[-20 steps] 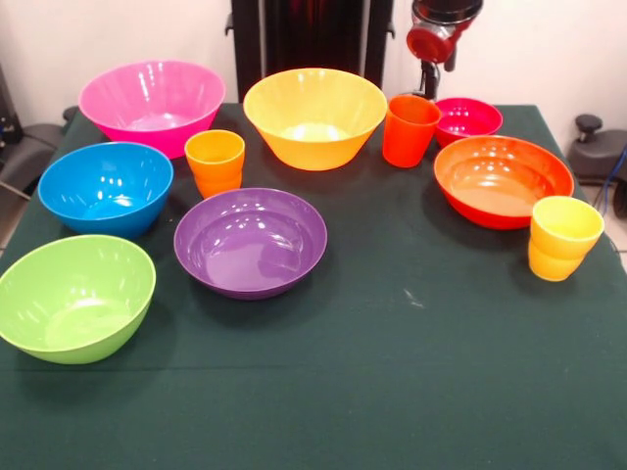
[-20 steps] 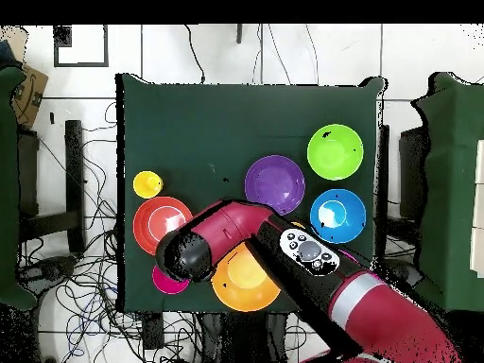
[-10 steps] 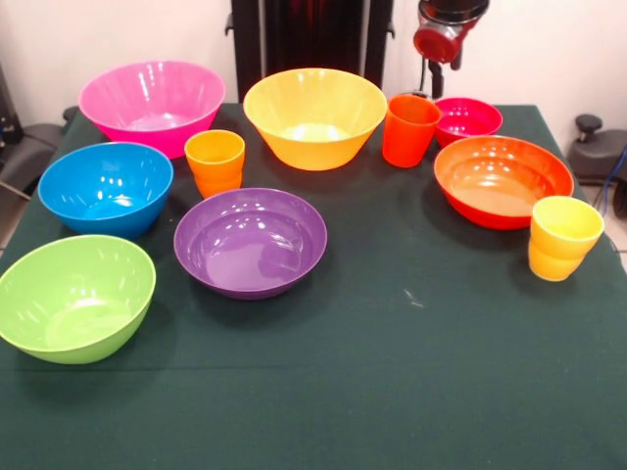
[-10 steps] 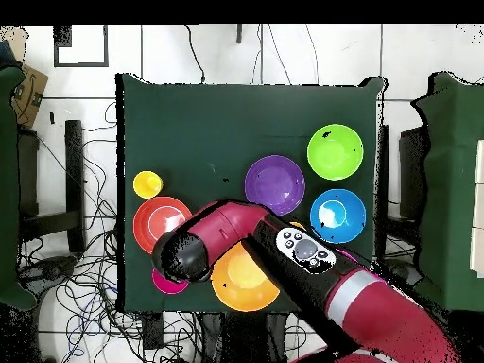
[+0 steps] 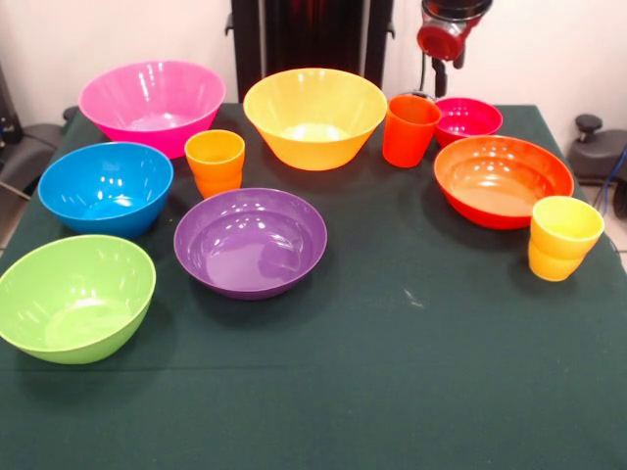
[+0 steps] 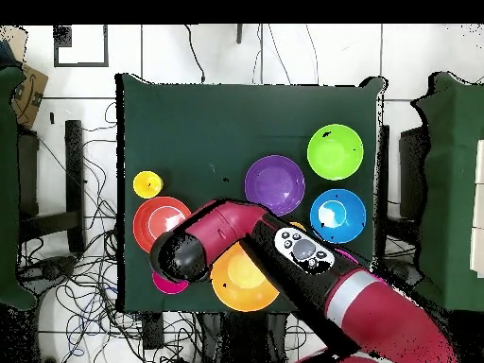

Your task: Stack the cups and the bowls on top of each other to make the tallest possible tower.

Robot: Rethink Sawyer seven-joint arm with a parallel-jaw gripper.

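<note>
Now the tool (image 5: 440, 76) hangs above the small glossy magenta-red plastic bowl (image 5: 468, 118) beneath it; grip unreadable, nothing stacked yet.

Seven bowls (image 5: 251, 242) and three cups (image 5: 215, 162) stand upright and separate on the green table; nothing is stacked.

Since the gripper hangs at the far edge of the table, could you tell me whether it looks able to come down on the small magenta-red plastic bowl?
Probably yes. The gripper hangs above and slightly in front of the small magenta-red plastic bowl, which sits open with nothing in it. The plain red-orange plastic cup stands close beside it, so a descent needs care on that side.
</note>
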